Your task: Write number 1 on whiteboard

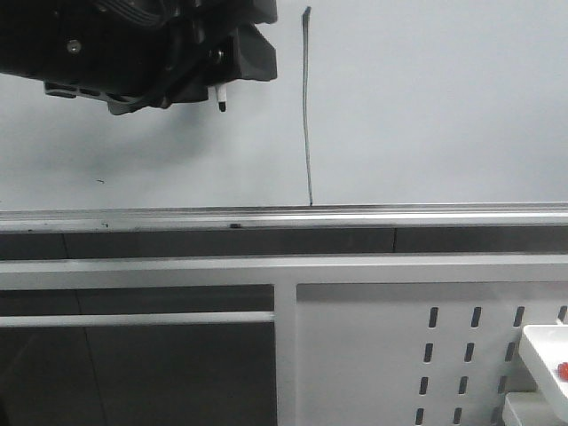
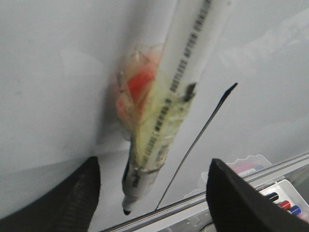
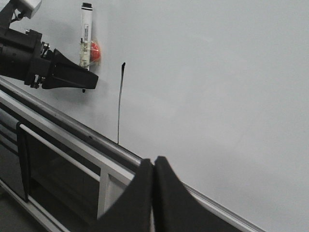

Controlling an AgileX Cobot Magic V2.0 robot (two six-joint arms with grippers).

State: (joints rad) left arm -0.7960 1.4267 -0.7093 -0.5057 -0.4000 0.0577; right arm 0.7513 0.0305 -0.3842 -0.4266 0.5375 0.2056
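Note:
The whiteboard (image 1: 426,106) fills the back, with a silver rail (image 1: 355,213) along its lower edge. The number 1 (image 1: 307,106) is a thin dark stroke from partway up the board down to the rail; it also shows in the left wrist view (image 2: 203,135) and the right wrist view (image 3: 119,101). A white marker pen (image 2: 166,111) with a red blob stays upright against the board, tip down (image 1: 221,99). My left gripper (image 2: 153,163) is open, its fingers wide on either side of the pen and not touching it. My right gripper (image 3: 153,162) is shut and empty, off to the right.
Below the rail are a grey frame and a white panel with oblong slots (image 1: 444,355). A white tray (image 1: 546,355) with a red item is at the lower right. A clear box of markers (image 2: 282,200) lies under the rail.

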